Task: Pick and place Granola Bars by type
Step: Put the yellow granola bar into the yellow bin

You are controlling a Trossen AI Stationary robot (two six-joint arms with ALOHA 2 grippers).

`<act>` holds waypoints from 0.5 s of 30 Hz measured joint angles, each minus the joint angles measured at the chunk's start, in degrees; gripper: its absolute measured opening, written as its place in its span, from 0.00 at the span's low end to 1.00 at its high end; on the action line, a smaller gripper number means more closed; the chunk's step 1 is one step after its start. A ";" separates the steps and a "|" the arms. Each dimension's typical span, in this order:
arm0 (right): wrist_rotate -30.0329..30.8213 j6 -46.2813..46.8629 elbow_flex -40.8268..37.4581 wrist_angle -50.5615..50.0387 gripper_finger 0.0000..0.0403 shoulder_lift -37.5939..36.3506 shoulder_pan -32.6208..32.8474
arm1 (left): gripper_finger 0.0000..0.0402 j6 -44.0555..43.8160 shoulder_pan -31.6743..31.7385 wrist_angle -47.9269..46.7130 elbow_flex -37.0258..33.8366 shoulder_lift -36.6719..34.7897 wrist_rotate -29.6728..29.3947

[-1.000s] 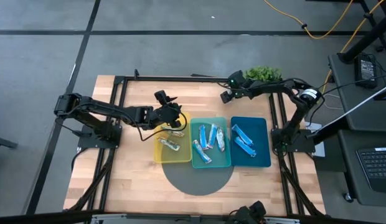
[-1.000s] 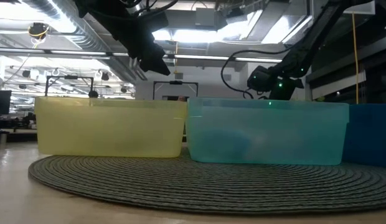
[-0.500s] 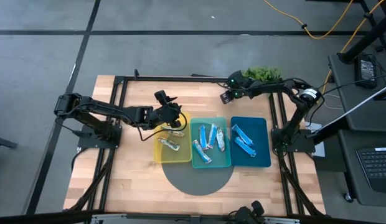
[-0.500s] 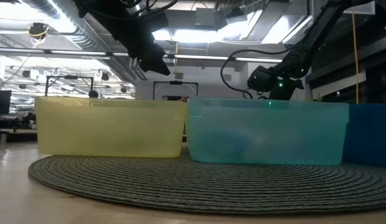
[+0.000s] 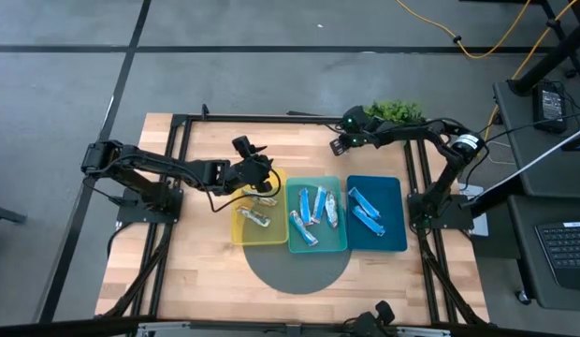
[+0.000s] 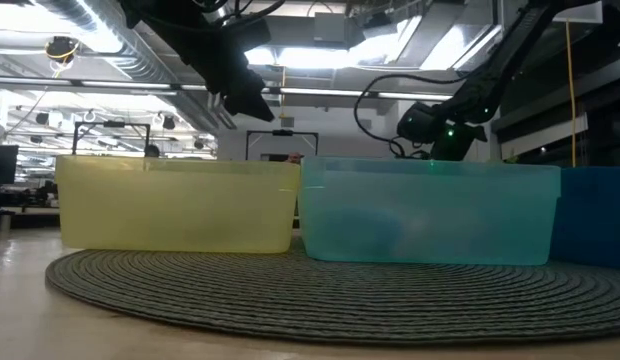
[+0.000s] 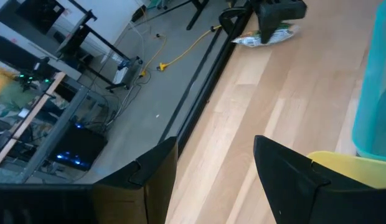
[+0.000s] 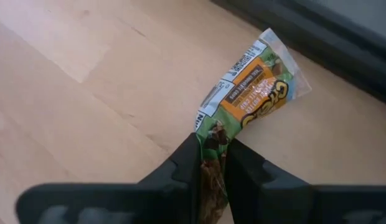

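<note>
My right gripper (image 5: 337, 143) is at the table's far side, shut on a granola bar in a green-and-orange wrapper (image 8: 252, 87); the bar also shows in the left wrist view (image 7: 263, 38). My left gripper (image 5: 259, 174) is open and empty above the far edge of the yellow tray (image 5: 241, 229). Two silvery bars (image 5: 256, 217) lie in the yellow tray. Several blue-and-white bars (image 5: 316, 206) lie in the teal tray (image 5: 318, 247). Two bright blue bars (image 5: 365, 211) lie in the dark blue tray (image 5: 393, 234). My right gripper pinches the bar's middle between its two fingers. The fingers slant down across the bar. The bar's ends stick out on either side of the fingers, low over the wood. I cannot tell whether either end (image 8: 280, 56) rests on the table.
A green heap (image 5: 395, 110) lies at the table's far edge beside the right arm. The three trays stand side by side, the dark blue one almost wholly off the round grey mat (image 5: 299, 271). A black frame (image 5: 182, 140) runs round the table. Bare wood lies to the mat's left and right.
</note>
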 joint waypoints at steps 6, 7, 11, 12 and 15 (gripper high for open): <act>0.05 -0.11 0.00 0.13 0.16 -2.43 0.97 | 0.51 -0.04 0.04 0.00 0.00 0.00 3.18; 0.05 -0.11 0.00 0.11 0.16 -2.92 1.19 | 0.51 -0.05 0.04 0.00 0.00 0.01 3.18; 0.09 -0.11 0.00 0.19 0.16 -4.77 1.99 | 0.51 -0.40 0.04 0.00 0.00 0.00 3.18; 0.11 -0.11 0.00 0.07 0.16 -5.29 2.21 | 0.51 -0.40 0.04 0.00 0.00 0.00 3.18; 0.19 -0.15 0.00 0.12 0.16 -6.61 3.00 | 0.51 -0.42 0.03 0.00 0.00 0.01 3.18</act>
